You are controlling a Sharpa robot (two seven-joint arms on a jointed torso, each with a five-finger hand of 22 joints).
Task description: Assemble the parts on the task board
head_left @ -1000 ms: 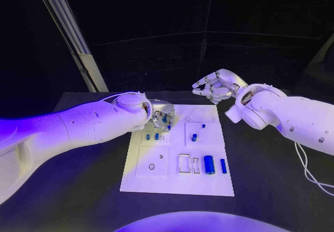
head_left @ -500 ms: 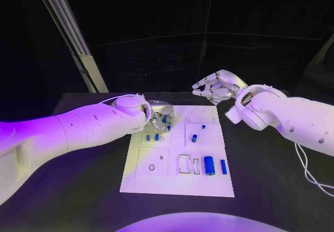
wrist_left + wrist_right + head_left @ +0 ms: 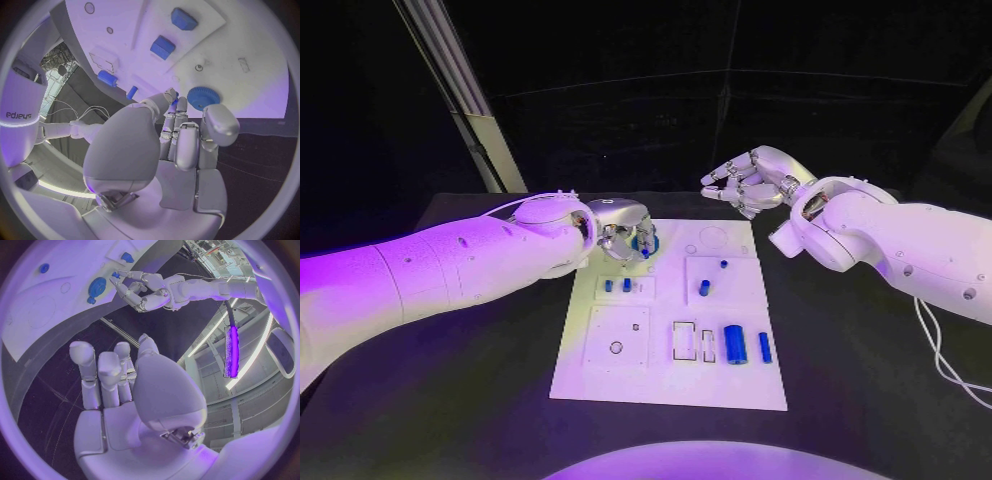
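The white task board (image 3: 661,385) lies in the middle of the table. My left hand (image 3: 625,235) hovers over its far left corner and pinches a small blue piece (image 3: 115,275) between thumb and fingertip. A round blue gear (image 3: 201,97) lies on the board just beside those fingertips (image 3: 178,106). My right hand (image 3: 750,180) hangs in the air behind the board's far right corner, fingers loosely bent, holding nothing. Near the board's front right lie a thick blue cylinder (image 3: 734,343) and a slim blue bar (image 3: 764,346). Small blue parts (image 3: 704,286) sit mid-board, and two short pegs (image 3: 617,285) at the left.
The black table (image 3: 444,400) spreads round the board on all sides. A pale metal post (image 3: 459,100) rises behind the table's far left corner. A white cable (image 3: 935,350) hangs from my right arm near the table's right side.
My left hand has shifted a little toward the board's far edge. The right hand has barely moved.
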